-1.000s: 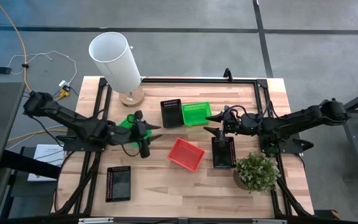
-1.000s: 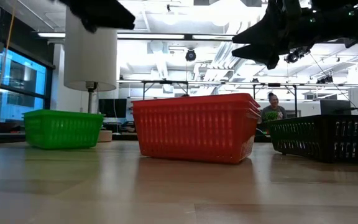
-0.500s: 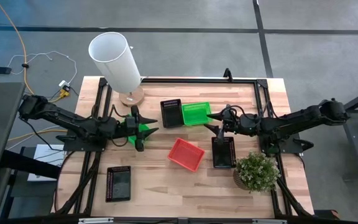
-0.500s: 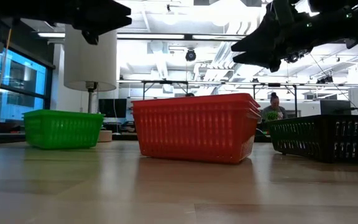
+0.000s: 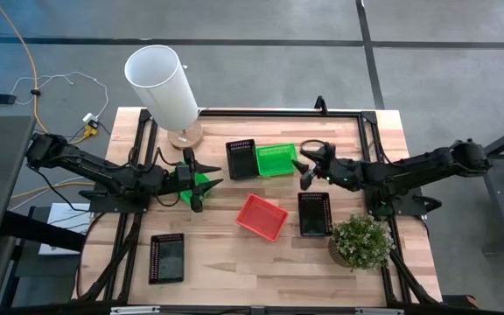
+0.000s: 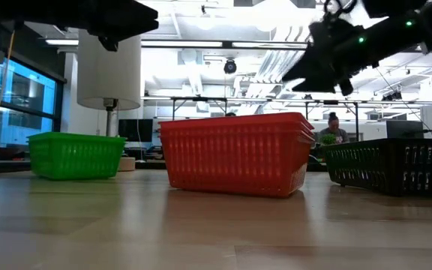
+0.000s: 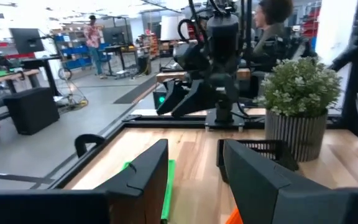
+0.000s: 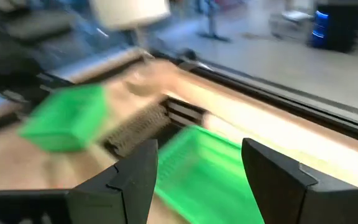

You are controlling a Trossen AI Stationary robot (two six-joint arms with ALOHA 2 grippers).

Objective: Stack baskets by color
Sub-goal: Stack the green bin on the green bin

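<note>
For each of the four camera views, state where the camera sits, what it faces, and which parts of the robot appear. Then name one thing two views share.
High view: overhead, looking down on the table; both arms show.
Low view: at tabletop height, facing the red basket; both grippers hang above.
Left wrist view: behind the left gripper, open, facing the potted plant and the right arm.
Right wrist view: behind the right gripper, open, over a green basket.
Shared: that green basket shows from overhead too.

The right gripper [image 5: 304, 170] now sits farther toward the table's back edge than a second ago, off the black basket [image 5: 314, 213] it hovered over and close beside the green basket [image 5: 276, 159], fingers apart and empty. The left gripper [image 5: 201, 181] has pulled back toward its own side, above what seems to be another green basket [image 5: 201, 179], mostly hidden beneath it.
</note>
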